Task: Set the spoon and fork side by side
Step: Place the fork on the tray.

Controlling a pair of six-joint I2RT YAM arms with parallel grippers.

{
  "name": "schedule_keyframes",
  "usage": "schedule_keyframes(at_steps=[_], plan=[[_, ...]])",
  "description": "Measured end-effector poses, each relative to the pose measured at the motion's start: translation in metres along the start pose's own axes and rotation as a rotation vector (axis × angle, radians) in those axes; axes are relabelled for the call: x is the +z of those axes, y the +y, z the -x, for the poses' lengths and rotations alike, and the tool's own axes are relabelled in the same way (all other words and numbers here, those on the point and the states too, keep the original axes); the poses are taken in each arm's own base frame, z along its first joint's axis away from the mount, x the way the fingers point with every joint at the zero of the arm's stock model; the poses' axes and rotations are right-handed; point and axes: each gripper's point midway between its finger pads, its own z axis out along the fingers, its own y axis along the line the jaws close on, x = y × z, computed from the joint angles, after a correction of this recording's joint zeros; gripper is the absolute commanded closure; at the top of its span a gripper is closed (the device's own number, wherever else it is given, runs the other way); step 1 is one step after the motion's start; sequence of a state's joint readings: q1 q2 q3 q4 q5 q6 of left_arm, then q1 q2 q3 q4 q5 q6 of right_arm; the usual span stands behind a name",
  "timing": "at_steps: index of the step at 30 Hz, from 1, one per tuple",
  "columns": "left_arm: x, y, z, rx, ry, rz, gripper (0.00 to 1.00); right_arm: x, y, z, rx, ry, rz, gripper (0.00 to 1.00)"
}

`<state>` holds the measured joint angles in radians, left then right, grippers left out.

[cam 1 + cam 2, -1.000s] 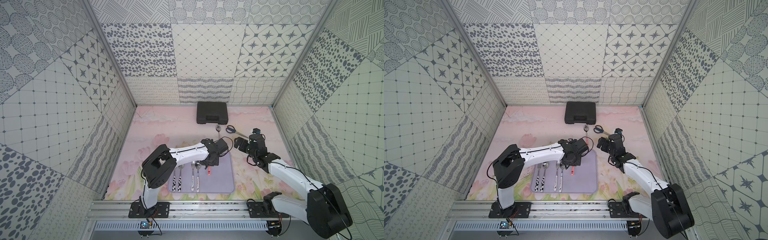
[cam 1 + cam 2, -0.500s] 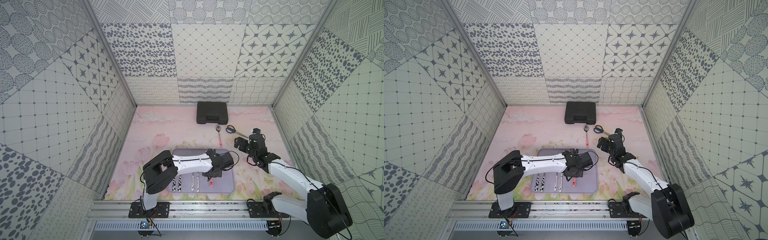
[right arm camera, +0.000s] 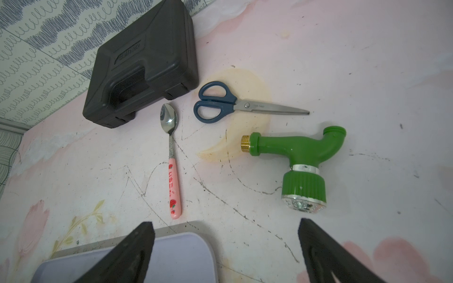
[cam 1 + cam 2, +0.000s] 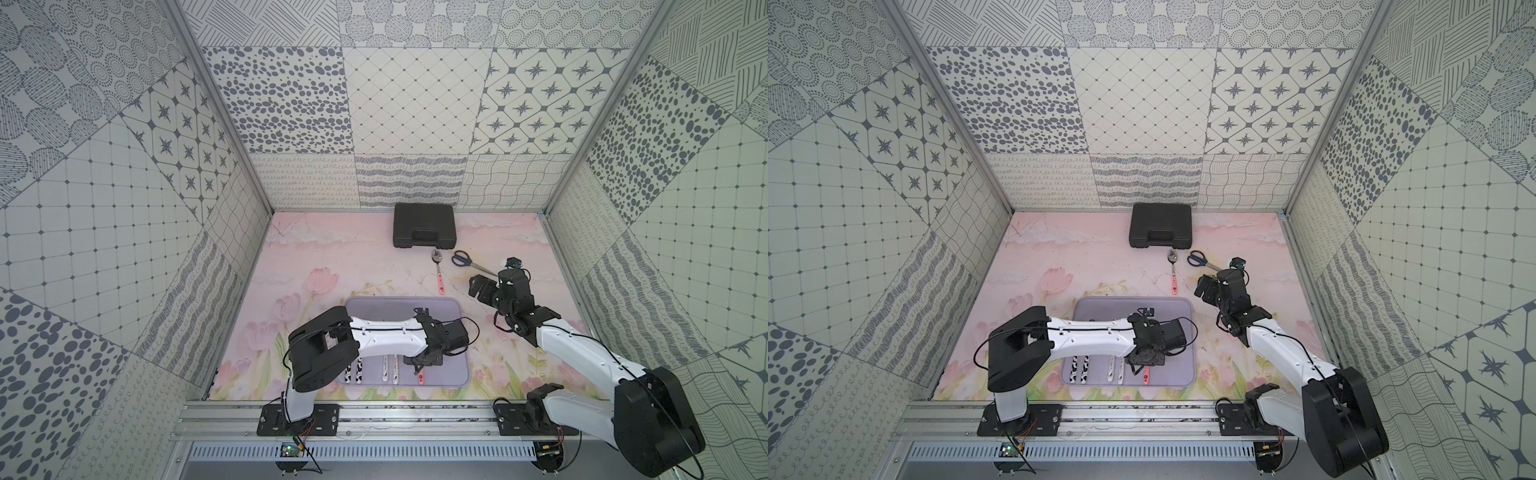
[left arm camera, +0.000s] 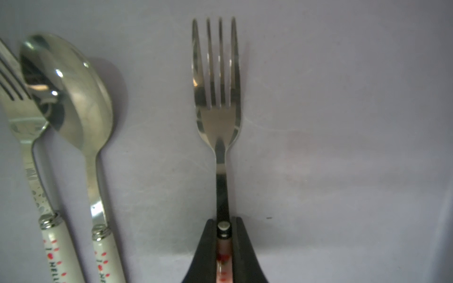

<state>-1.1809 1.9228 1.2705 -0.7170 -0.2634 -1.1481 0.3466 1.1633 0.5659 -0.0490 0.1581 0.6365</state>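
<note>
A black case (image 4: 424, 226) lies shut at the middle of the bench's (image 4: 332, 257) back edge, its handle side facing the front; both top views show it (image 4: 1160, 226). Just in front of its right corner lie blue-handled scissors (image 4: 467, 261), blades shut, handles nearest the case and tips toward the right edge. The right wrist view shows them lying across a yellowish ring stain (image 3: 264, 93). Close by, apart from the blades, a green nozzle (image 3: 301, 156) lies on its side, its brass thread at the stain. A lilac tray (image 4: 415, 300) sits at the front edge, mid-bench.
</note>
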Motion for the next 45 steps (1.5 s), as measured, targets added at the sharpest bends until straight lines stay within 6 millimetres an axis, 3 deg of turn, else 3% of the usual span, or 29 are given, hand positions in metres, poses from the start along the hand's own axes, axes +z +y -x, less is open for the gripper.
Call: schedule_keyframes(at_steps=[9, 23, 38, 45], plan=[[0.000, 0.000, -0.001, -0.014, -0.023, 0.005, 0.90, -0.003, 0.002, 0.003, 0.002, -0.012, 0.009, 0.03], [-0.007, -0.003, -0.001, -0.025, -0.034, -0.018, 0.62, -0.004, 0.004, 0.001, -0.018, -0.006, 0.020, 0.03], [-0.062, -0.006, 0.028, 0.030, -0.169, -0.121, 0.43, 0.008, 0.027, -0.020, -0.163, 0.076, 0.041, 0.06], [-0.086, 0.012, 0.056, 0.053, -0.263, -0.142, 0.18, 0.017, 0.043, -0.015, -0.229, 0.100, 0.048, 0.09]])
